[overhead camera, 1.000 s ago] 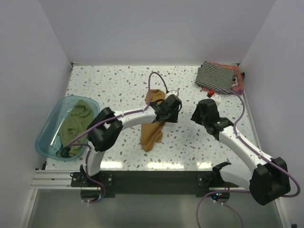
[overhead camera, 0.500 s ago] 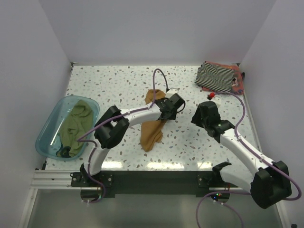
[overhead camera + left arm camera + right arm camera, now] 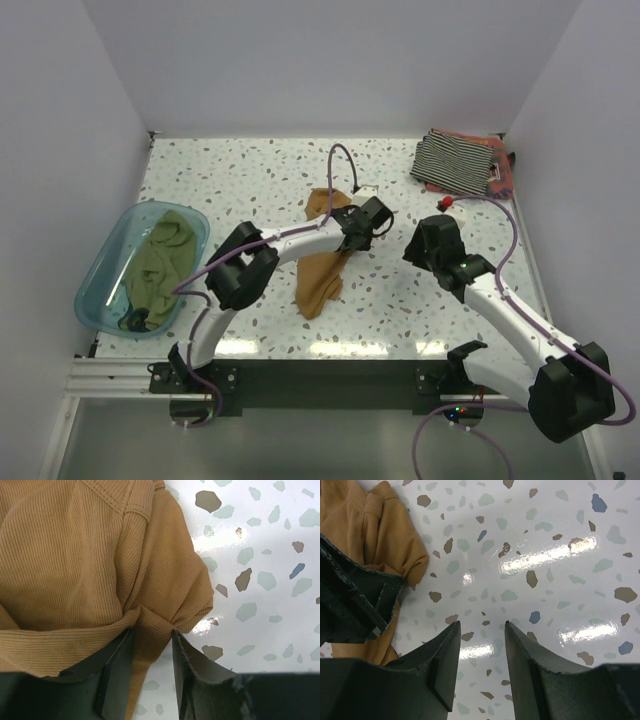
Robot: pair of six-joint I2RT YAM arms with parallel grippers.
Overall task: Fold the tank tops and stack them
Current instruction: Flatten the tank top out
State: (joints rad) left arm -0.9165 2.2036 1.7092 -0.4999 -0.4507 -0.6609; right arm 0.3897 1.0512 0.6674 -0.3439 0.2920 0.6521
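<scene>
A tan-brown tank top [image 3: 321, 277] lies crumpled in the middle of the table. My left gripper [image 3: 366, 219] is at its right edge, closing on a bunched fold of the tan cloth [image 3: 148, 640]. My right gripper [image 3: 432, 240] hovers just right of it, open and empty [image 3: 481, 630]; the tan top shows at the left of the right wrist view [image 3: 375, 525]. An olive green tank top [image 3: 160, 255] lies in the teal tub. A black-and-white striped tank top [image 3: 455, 160] lies folded at the far right corner on a reddish one [image 3: 500, 178].
The translucent teal tub [image 3: 98, 275] stands at the table's left edge. A small red part of my right gripper shows near the striped top. White walls close in the back and sides.
My left gripper has moved slightly back and is closing on the tan cloth. The right arm has barely moved.
</scene>
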